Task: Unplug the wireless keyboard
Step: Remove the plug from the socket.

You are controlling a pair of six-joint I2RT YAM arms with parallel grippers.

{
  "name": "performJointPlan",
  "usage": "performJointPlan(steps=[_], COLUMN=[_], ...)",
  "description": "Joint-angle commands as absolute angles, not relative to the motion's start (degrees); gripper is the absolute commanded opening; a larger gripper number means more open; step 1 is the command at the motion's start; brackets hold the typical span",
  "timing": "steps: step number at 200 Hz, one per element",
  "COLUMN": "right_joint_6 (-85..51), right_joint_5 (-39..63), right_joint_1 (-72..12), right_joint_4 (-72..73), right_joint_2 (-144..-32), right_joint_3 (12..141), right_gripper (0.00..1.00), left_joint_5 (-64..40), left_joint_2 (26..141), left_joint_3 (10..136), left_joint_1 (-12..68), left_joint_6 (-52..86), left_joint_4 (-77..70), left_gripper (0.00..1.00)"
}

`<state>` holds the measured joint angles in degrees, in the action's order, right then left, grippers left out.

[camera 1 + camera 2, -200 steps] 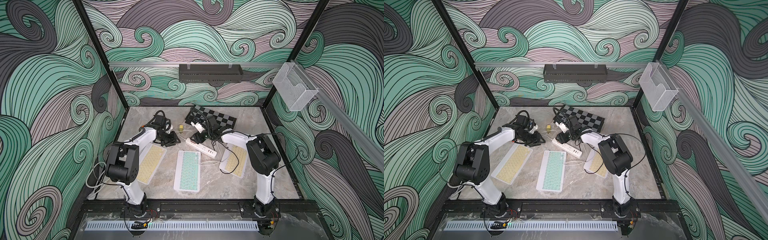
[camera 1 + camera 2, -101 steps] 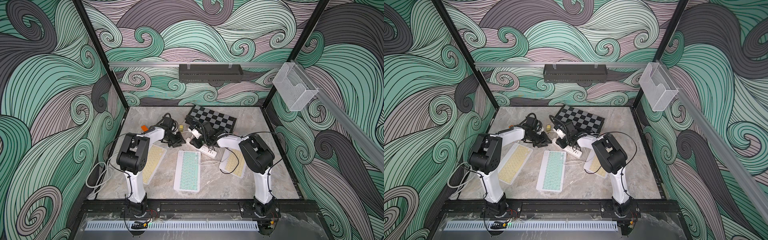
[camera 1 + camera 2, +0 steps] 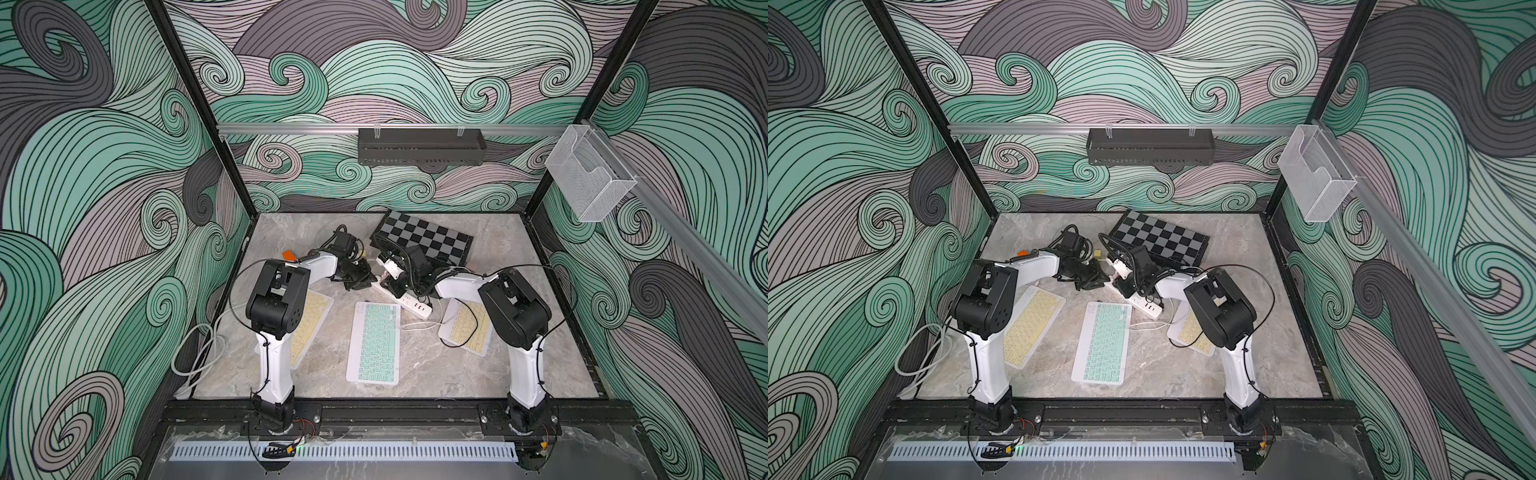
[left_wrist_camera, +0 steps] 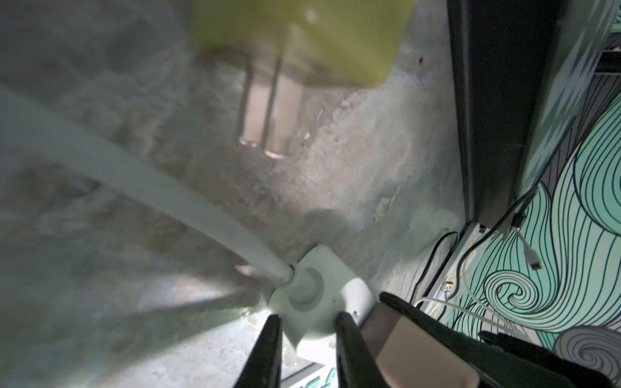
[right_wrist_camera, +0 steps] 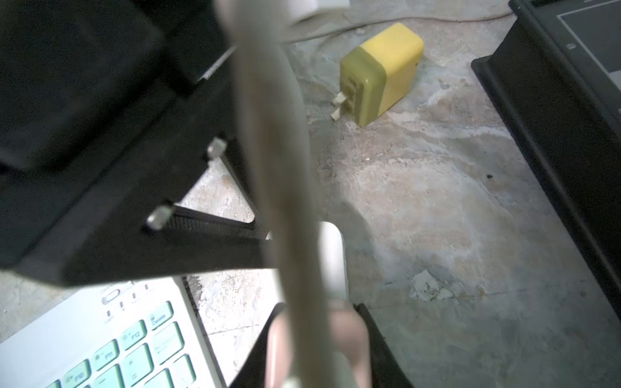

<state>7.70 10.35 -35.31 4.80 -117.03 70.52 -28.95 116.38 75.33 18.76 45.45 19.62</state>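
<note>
Little done: left claw [image 4: 307, 319] is closing on the white plastic power strip [image 4: 331, 265]; right claw [image 5: 319, 312] grip unclear; mint-keyed white keyboard [image 3: 374, 340] seems plugged via thin white cable [image 3: 415, 327].

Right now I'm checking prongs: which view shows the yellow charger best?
Right wrist view: the yellow charger lies sharp on the table, both prongs visible. Left wrist view shows it blurred and cropped. In a top view it is a tiny speck.

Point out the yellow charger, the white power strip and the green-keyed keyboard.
yellow charger [image 5: 383, 70]: right wrist view, middle of its body.
white power strip [image 3: 415, 306]: in a top view, its end with the ports.
green-keyed keyboard [image 3: 374, 340]: in a top view, centre of the keys.
</note>
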Motion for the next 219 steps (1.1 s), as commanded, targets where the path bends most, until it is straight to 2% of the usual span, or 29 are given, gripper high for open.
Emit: performJointPlan(steps=[1,31,98,159,195,219], right_joint_6=[8.91,8.4,1.62,3.24,3.07,-2.14], right_joint_5=[9.81,8.5,7.08,7.04,8.72,14.05], right_joint_1=[-35.96,-36.26,-37.79,-40.12,-40.12,-38.85], right_joint_4=[5.91,7.25,20.3,23.53,23.38,24.58], right_joint_2=[-115.92,-114.6,-109.21,-112.44,-113.03,-111.28], right_joint_3=[70.46,69.51,61.94,62.37,63.65,63.98], right_gripper=[0.0,0.0,0.0,0.0,0.0,0.0], left_joint_5=[-26.2,-25.93,-27.57,-28.4,-28.94,-29.36], left_joint_2=[118.47,120.67,122.67,121.42,123.35,124.45], left_joint_3=[76.54,79.19,77.16,75.03,75.82,73.6], left_joint_1=[19.84,20.57,22.97,24.9,25.58,25.67], left_joint_6=[49.33,50.31,53.9,53.97,53.44,55.4], left_joint_4=[19.68,22.85,21.94,19.91,21.35,19.56], left_gripper=[0.17,0.14,0.13,0.13,0.13,0.1])
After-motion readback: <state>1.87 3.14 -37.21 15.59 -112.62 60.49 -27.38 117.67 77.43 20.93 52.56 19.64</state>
